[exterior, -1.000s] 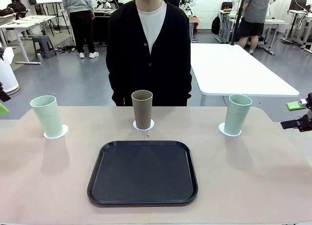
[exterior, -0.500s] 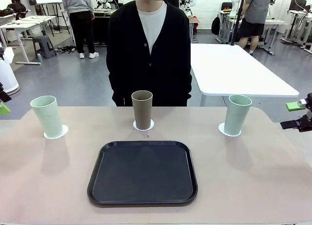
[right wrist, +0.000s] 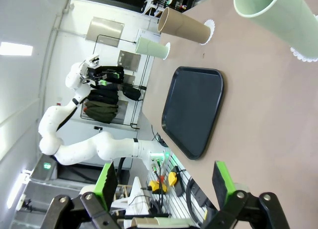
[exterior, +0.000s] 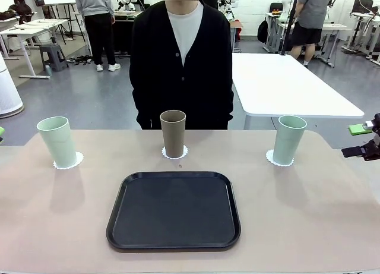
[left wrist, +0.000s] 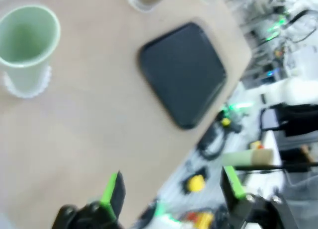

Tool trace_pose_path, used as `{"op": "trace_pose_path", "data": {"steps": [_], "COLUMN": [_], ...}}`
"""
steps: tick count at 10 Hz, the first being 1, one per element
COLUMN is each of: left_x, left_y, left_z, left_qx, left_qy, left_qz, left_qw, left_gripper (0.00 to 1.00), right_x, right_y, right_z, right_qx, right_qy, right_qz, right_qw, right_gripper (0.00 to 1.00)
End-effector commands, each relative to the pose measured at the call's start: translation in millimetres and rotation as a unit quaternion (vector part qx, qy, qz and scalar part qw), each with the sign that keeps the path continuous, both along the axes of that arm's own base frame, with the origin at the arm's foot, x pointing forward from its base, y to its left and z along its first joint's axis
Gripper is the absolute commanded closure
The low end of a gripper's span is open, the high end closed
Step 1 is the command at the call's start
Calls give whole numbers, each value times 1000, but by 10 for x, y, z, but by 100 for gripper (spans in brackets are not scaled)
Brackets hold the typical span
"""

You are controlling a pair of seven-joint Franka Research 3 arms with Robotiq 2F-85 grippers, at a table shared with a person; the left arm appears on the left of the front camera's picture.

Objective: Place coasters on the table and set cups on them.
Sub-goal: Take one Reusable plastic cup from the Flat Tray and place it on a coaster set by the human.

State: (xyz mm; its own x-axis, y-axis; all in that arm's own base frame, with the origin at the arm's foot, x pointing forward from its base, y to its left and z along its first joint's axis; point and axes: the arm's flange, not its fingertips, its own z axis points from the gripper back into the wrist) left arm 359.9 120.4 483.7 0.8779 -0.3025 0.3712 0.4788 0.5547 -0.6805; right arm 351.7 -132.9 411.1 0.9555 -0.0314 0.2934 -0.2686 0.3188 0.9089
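Three cups standing upright on the tan surface (exterior: 59, 226), each on its own lacy white coaster.

Left green cup (exterior: 57, 141) on the left coaster (exterior: 68, 161). Brown cup (exterior: 173, 133) on the middle coaster (exterior: 175, 153), right in front of the person (exterior: 181, 60). Right green cup (exterior: 288, 138) on the right coaster (exterior: 278, 160). Black tray (exterior: 173, 210) lying flat, nearer than the brown cup, nothing in it.

Right gripper (exterior: 368, 140) out past the right edge of the surface, well apart from the right green cup. Jaws wide apart, nothing between them. Seen from the right wrist (right wrist: 164, 182): two green pads far apart, right green cup (right wrist: 271, 18) far ahead of the jaws at the top, not touching, tray (right wrist: 194, 110) ahead of the jaws, brown cup (right wrist: 183, 26) and left green cup (right wrist: 151, 47) farther off still.

Left gripper (left wrist: 171, 189), seen from the left wrist, blurry: jaws apart, empty. Left green cup (left wrist: 27, 45) well ahead of the jaws and off to one side, on its coaster (left wrist: 27, 85), not touching. Tray (left wrist: 184, 72) ahead of the jaws too. Both grippers well clear of every cup.
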Motion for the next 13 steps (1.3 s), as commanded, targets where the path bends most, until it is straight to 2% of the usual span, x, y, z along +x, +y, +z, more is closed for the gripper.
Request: {"op": "trace_pose_path", "data": {"steps": [1,4,7,10,12,13], "left_x": [87,84,-22,-112,-137,-123], "left_y": [421,1103,1672,1909,1886,1893], "left_z": [9,-300,-524,-530,-514,-526], "left_qx": [-141,-258,-248,-251,-254,-254], "left_qy": [23,39,45,43,41,48], "left_qz": [52,93,132,129,107,143], "left_qw": [988,961,959,958,960,956], "left_gripper": [0,0,0,0,0,0], "right_x": [9,9,9,9,9,9], "right_y": [12,12,12,12,12,12], "right_z": [-1,-1,-1,-1,-1,-1], "right_qx": [10,10,10,10,10,10], "right_qy": [-10,-10,-10,-10,-10,-10], "right_qz": [-1,-1,-1,-1,-1,-1], "right_qw": [1000,1000,1000,1000,1000,1000], "right_gripper": [0,0,0,0,0,0]}}
